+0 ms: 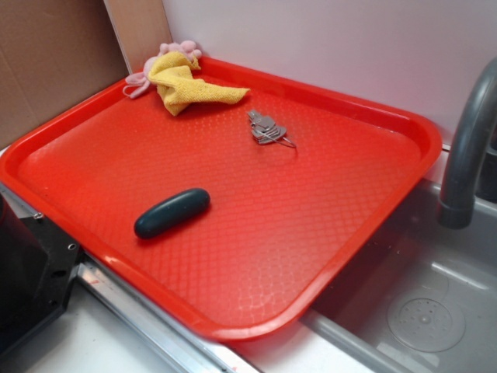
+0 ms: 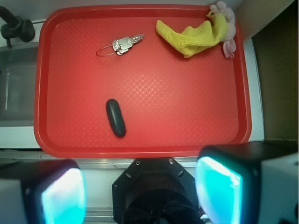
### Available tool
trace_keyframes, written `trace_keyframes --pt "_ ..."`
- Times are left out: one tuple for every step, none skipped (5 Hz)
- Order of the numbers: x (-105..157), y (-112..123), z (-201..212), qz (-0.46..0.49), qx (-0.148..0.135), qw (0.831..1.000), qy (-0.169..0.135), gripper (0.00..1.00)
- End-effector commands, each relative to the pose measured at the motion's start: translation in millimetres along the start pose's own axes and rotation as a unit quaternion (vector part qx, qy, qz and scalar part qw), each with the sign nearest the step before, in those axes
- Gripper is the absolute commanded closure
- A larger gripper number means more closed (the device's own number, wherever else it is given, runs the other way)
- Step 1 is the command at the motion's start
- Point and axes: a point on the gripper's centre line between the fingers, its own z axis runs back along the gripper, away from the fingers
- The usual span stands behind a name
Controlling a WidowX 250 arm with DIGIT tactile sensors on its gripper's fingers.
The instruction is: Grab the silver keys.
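The silver keys [image 1: 268,128] lie flat on a thin wire ring in the far half of the red tray [image 1: 233,330]. In the wrist view the keys [image 2: 124,44] are near the top left of the tray [image 2: 187,107]. My gripper [image 2: 140,196] hangs high above the tray's near edge, far from the keys. It is open: its two cyan-padded fingers [image 2: 63,198] stand wide apart with nothing between them. The exterior view does not show the gripper.
A dark teal capsule [image 1: 172,212] [image 2: 115,117] rests on the tray's near left. A yellow cloth [image 1: 190,85] [image 2: 196,35] and a pink toy [image 1: 177,50] sit in the far corner. A grey faucet [image 1: 466,148] and a sink [image 1: 419,303] stand beside the tray. The black robot base [image 2: 156,191] is below the gripper.
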Motion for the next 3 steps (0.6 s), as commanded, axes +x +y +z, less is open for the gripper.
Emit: trace_keyframes --pt "0.0 0.0 0.0 0.0 0.0 1.0 0.0 0.0" --pt "29.0 5.4 -45.9 0.126 -0.034 0.991 -0.042 0.0" --pt "74.4 -15.7 -71.3 0.245 -0.049 0.963 -0.106 0.0"
